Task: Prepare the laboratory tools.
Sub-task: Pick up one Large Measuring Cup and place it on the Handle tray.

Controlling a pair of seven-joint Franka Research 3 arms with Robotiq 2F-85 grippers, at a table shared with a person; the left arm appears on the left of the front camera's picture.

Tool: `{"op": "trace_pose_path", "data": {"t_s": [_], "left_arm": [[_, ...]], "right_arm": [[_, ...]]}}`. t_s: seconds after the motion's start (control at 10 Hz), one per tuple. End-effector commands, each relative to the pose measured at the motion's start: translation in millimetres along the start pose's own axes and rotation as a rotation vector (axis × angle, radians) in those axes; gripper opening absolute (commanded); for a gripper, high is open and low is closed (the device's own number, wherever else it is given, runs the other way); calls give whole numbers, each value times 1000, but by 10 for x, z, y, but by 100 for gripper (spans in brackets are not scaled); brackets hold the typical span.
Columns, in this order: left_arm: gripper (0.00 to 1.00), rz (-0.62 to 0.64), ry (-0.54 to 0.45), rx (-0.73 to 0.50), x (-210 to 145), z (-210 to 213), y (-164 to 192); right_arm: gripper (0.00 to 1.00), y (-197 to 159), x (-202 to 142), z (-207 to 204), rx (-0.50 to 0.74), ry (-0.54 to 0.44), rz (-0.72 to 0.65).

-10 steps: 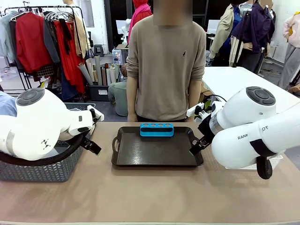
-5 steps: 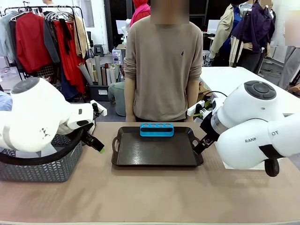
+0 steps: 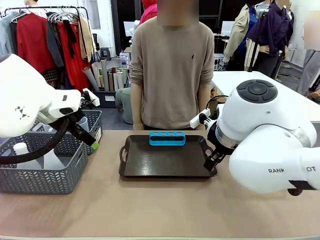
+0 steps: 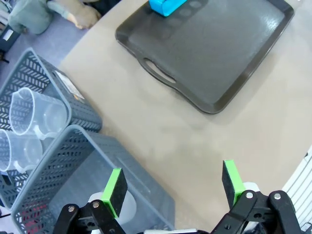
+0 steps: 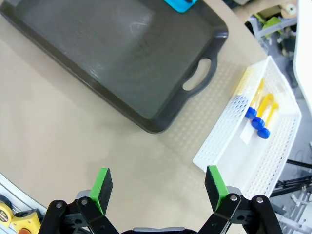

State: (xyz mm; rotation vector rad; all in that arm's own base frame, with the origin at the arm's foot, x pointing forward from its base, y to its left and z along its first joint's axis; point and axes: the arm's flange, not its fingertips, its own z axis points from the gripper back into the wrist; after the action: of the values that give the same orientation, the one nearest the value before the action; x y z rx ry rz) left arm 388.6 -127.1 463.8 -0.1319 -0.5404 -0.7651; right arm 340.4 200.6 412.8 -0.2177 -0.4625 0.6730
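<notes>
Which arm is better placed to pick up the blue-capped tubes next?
Right, probably. The right tool, open, hovers near the white basket holding the tubes, on that side. The left tool, also open, hangs over the grey baskets across the dark tray.

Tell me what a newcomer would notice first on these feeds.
The dark tray in the middle of the table, with a blue rack at its far edge and a person standing right behind it. Next, the open left gripper by the grey baskets, one holding clear beakers. The open right gripper is near a white basket of blue-capped yellow tubes.
</notes>
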Motion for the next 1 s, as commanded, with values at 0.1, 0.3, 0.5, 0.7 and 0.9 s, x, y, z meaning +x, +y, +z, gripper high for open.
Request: {"op": "trace_pose_path", "data": {"t_s": [0.1,0.3,0.5,0.7,0.9], "left_arm": [[100,6,7,-17,-8,-76,-92],[100,6,7,-17,-8,-76,-92],[100,6,7,-17,-8,-76,-92],[100,-28,38,-35,72,-22,-95],[100,-56,32,-67,110,85,-77]], "right_arm": [[100,-144,0,-91,-2,-17,6],[100,-144,0,-91,-2,-17,6],[100,-128,-24,-71,10,4,-21],[100,-259,153,50,263,-67,-68],[100,-453,260,266,373,-139,-103]]}}
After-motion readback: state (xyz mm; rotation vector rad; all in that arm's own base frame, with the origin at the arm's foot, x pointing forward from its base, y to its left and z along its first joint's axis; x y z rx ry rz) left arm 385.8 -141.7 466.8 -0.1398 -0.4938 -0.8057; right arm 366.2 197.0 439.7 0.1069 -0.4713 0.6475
